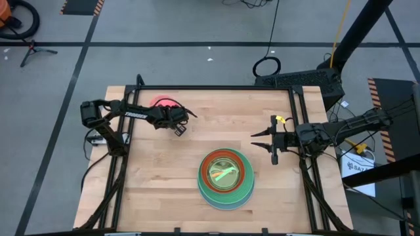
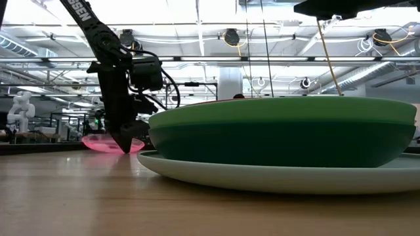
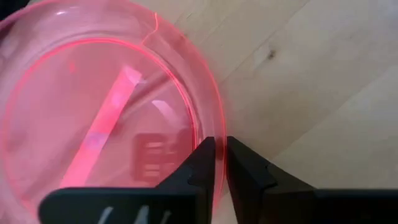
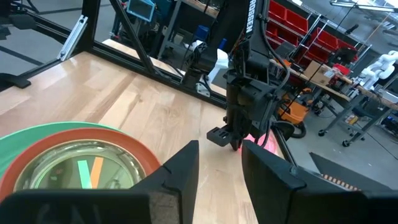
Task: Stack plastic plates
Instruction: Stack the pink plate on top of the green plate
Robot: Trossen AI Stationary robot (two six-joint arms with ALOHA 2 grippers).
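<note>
While the wooden surface (image 1: 157,170) carries everything, the biggest thing on it is the stack of plates (image 1: 226,178), which serves as the landmark for all else. At the stack's base lies a large light blue plate (image 2: 275,178), its rim showing widest in the low view; on it sit a light green plate (image 1: 205,190) and a dark green plate (image 2: 282,141), then a red-orange plate (image 1: 226,157) whose rim rings the smaller ones nested inside. Innermost is a small clear-looking plate with lime and orange tints (image 4: 81,171); how many small plates lie there I cannot tell.

Well apart from the stack, toward the far left corner of the surface, lies the small translucent pink plate (image 3: 93,106), flat on the wood. The left tool (image 3: 219,155) is down at that plate's edge on the side facing the stack, its two dark fingers (image 3: 199,165) closing on the pink rim, which runs through the narrow slit between them.

Just to the right of the stack, near the surface's right edge, hangs the right tool (image 4: 219,163), its fingers (image 4: 180,171) spread apart with nothing between them, pointing across the surface.
</note>
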